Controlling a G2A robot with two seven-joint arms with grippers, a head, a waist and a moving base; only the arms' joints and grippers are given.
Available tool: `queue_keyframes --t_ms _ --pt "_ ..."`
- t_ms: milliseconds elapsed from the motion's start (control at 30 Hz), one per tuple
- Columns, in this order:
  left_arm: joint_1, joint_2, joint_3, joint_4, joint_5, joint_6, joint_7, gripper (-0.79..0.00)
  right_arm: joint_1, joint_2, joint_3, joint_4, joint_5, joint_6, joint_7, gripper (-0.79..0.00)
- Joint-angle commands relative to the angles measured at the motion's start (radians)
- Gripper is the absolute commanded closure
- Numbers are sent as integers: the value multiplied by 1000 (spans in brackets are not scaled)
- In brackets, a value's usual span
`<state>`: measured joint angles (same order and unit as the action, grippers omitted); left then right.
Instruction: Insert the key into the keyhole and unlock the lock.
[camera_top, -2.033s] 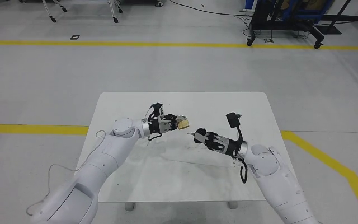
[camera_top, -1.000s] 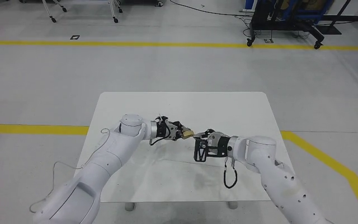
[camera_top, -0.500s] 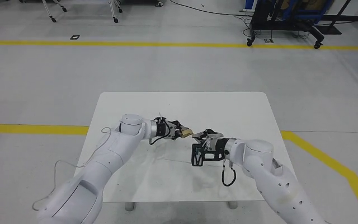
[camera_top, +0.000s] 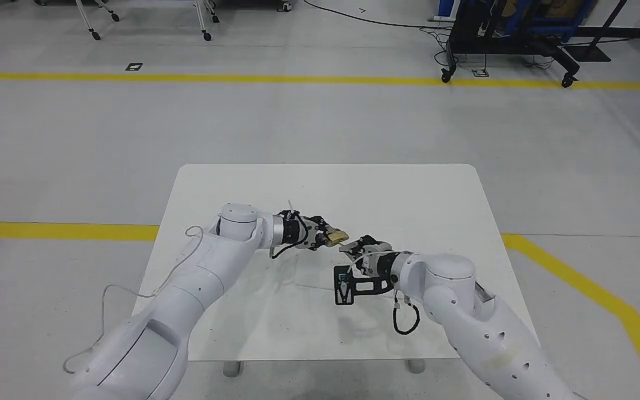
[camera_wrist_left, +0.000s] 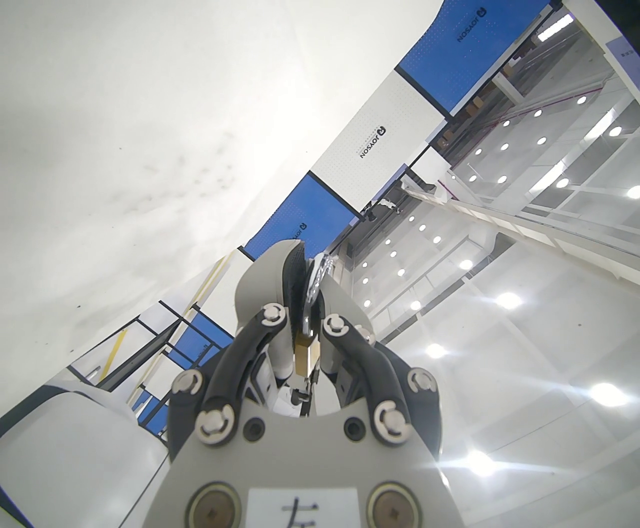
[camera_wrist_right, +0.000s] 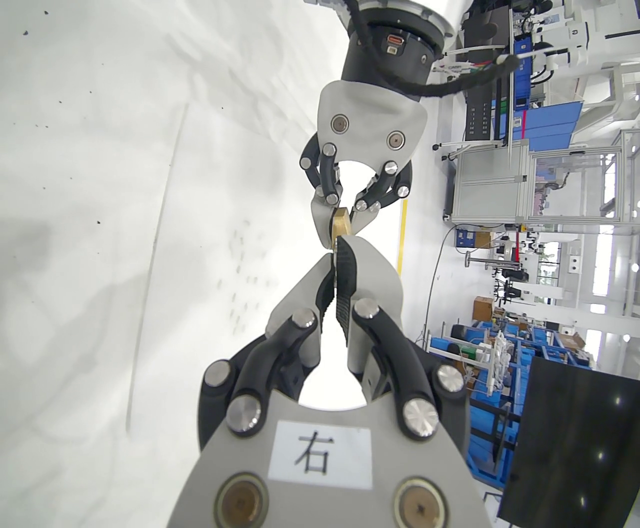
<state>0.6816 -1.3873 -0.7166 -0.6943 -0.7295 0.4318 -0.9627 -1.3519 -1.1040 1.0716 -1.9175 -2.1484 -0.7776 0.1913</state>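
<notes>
A brass padlock (camera_wrist_right: 341, 227) is held above the white table (camera_top: 420, 190), clamped in the left gripper (camera_top: 322, 236), apparently so its keyhole end faces the other arm. The right gripper (camera_wrist_right: 336, 257) meets it tip to tip, jaws pinched narrow, likely on the key, which is hidden between the pads. 1 arm steadies, 1 inserts.

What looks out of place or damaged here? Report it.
Nothing stands out: the small brass padlock is held in the left gripper, the right gripper is right at it, and the white table bears only faint specks.
</notes>
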Motion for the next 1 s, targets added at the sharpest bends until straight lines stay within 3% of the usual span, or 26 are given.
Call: queue_keyframes --t_ms 0,967 --pt "-1 -1 -1 3 2 0 -2 0 3 -1 -2 2 0 2 6 0" --pt "-4 -17 -26 18 41 -37 -48 0 16 7 14 18 0 3 8 0"
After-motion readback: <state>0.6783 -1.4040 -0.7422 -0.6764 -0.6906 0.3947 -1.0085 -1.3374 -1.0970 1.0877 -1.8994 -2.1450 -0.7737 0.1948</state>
